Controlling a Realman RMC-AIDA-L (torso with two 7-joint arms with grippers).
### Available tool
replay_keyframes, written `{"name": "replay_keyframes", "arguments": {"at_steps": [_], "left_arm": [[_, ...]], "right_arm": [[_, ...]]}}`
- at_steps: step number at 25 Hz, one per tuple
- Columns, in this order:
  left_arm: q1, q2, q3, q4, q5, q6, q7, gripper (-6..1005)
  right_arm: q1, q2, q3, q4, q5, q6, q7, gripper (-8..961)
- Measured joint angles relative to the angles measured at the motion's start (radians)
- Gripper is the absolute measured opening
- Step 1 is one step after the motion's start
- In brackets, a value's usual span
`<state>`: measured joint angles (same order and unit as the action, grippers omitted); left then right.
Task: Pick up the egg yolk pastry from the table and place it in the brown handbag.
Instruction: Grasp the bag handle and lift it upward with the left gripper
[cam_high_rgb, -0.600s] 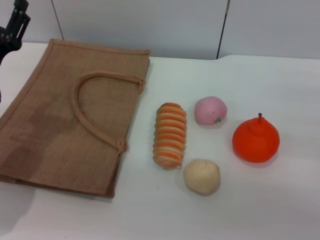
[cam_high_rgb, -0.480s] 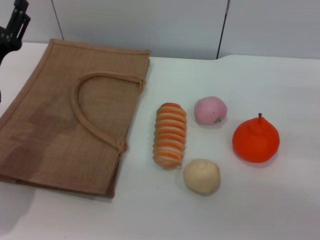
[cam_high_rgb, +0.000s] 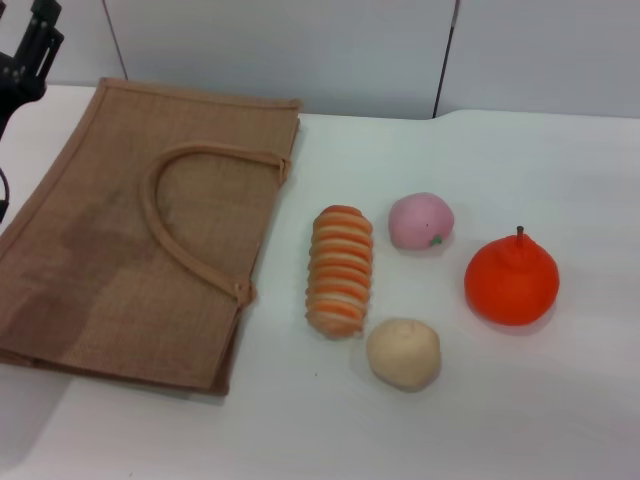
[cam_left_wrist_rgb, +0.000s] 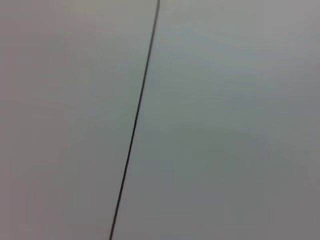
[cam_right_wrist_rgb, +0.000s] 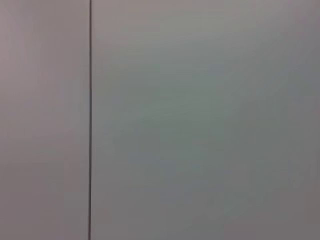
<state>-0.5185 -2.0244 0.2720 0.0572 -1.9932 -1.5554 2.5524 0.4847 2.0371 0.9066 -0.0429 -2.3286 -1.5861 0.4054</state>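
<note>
Left gripper (cam_high_rgb: 25, 55) sits far corner, fingers unclear; egg yolk pastry (cam_high_rgb: 403, 353) touches nothing, but brown handbag (cam_high_rgb: 140, 240) lies flat and looks closed, so it could slide off

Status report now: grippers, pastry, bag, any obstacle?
Left gripper high at far left, beyond tan-brown jute handbag; right arm unseen. Pale cream round pastry untouched on table. Orange-striped bread roll close beside it.

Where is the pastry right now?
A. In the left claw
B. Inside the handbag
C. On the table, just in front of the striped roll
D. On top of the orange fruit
C: the pastry sits on the table near the front end of the striped roll, apart from the handbag.
</note>
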Motion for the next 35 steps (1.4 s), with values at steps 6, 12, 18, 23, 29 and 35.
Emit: {"name": "replay_keyframes", "arguments": {"at_steps": [6,12,18,23,29,35], "left_arm": [[-0.002,0.051,0.001,0.037,0.087,0.029,-0.365,693],[-0.027,0.12,0.002,0.092,0.262,0.076,-0.725,689],[-0.045,0.131,0.003,0.194,0.387,0.096,-1.007,685],[-0.048,0.13,0.003,0.297,0.523,0.135,-1.209,681],[-0.098,0.135,0.003,0.452,0.828,0.196,-1.459,677],[-0.19,0.138,0.003,0.567,1.15,0.194,-1.658,673]], "right_arm": [[0.0,0.0,0.0,0.0,0.0,0.0,0.0,875],[0.001,0.0,0.0,0.0,0.0,0.0,0.002,874],[0.003,0.0,0.0,0.0,0.0,0.0,0.002,874],[0.001,0.0,0.0,0.0,0.0,0.001,0.003,873],[0.002,0.0,0.0,-0.001,0.0,0.002,0.003,873],[0.003,-0.001,0.0,-0.002,0.0,0.002,0.003,872]]}}
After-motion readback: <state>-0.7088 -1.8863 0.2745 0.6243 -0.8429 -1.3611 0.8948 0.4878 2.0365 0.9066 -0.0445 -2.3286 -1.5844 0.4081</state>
